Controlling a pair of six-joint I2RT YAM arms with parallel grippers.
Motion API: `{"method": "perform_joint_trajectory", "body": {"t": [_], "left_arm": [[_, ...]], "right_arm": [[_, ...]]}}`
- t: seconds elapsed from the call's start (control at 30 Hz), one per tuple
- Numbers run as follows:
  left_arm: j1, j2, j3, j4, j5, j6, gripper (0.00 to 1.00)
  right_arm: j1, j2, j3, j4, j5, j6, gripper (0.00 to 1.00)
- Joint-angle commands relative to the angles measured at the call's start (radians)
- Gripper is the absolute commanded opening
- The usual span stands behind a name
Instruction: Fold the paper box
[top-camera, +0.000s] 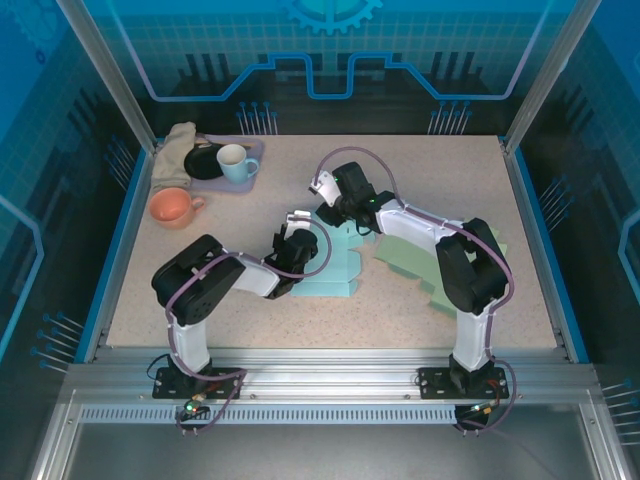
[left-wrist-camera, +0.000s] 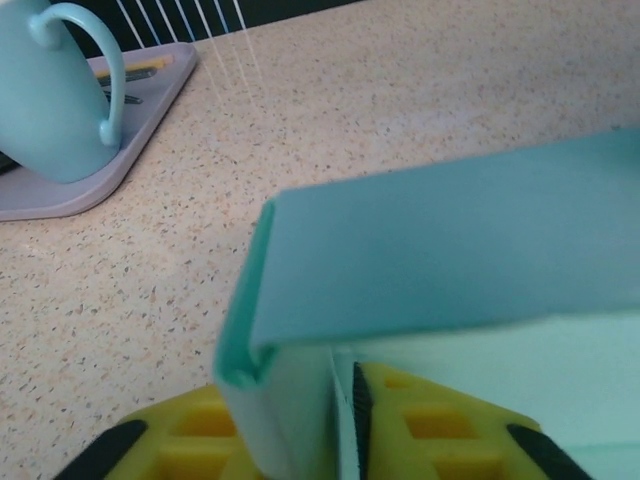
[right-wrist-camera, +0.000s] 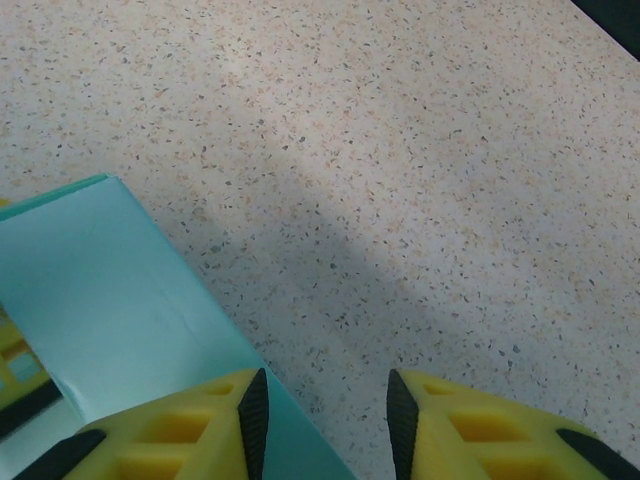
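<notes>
Left end effector (left-wrist-camera: 300, 400): an upright folded wall of the paper box (top-camera: 330, 275) stands between my two yellow fingers (left-wrist-camera: 420, 430). The paper hides the contact, so I cannot tell whether the jaws are clamped on it or released.

Right end effector (right-wrist-camera: 325, 400): released. The jaws stand apart with bare speckle showing between them. A pale teal panel of the box lies along the inner pad of the finger on the left of that wrist view, and I see nothing held.

Items I log, largest first:

1. Surface (top-camera: 450, 170): a beige speckled top with blue edging that carries everything below.
2. Flat green paper sheets (top-camera: 412, 252): on the right half, partly under my right arm and just beside the box.
3. Paper box: pale teal, part-folded, near the middle of the surface between the two end effectors.
4. Lavender tray (top-camera: 256, 146): far left corner, well apart from the box.
5. Beige cloth (top-camera: 175, 150): bunched against the tray's left side.
6. Orange cup (top-camera: 172, 207): on the surface just in front of the tray.
7. Light blue mug (top-camera: 235, 160): upright on the tray.
8. Black dish (top-camera: 205, 163): on the tray, left of the mug.
</notes>
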Motion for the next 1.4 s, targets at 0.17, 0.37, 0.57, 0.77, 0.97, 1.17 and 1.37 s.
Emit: {"method": "perform_joint_trajectory", "body": {"t": [0.17,0.37,0.57,0.77,0.97,1.17,1.37], "left_arm": [[0.024,-0.076,-0.028,-0.046,0.066,-0.042,0.3],[0.044,-0.045,0.002,-0.071,0.075,-0.076,0.16],[0.044,-0.025,0.014,-0.071,0.074,-0.079,0.05],[0.044,-0.009,0.016,-0.061,0.07,-0.076,0.02],[0.044,-0.003,0.018,-0.055,0.072,-0.071,0.01],[0.043,-0.002,0.009,-0.034,0.075,-0.063,0.01],[0.041,0.0,0.005,-0.025,0.073,-0.062,0.01]], "right_arm": [[0.005,0.049,-0.03,-0.078,0.004,0.009,0.39],[0.019,0.036,-0.033,-0.078,0.003,0.019,0.39],[0.037,-0.008,-0.04,-0.064,0.023,0.075,0.39],[0.05,-0.105,-0.054,-0.068,0.112,0.213,0.4],[0.048,-0.195,-0.105,-0.071,0.207,0.445,0.43],[0.006,-0.188,-0.113,-0.08,0.138,0.655,0.48],[-0.039,-0.174,-0.169,-0.023,0.084,0.822,0.49]]}}
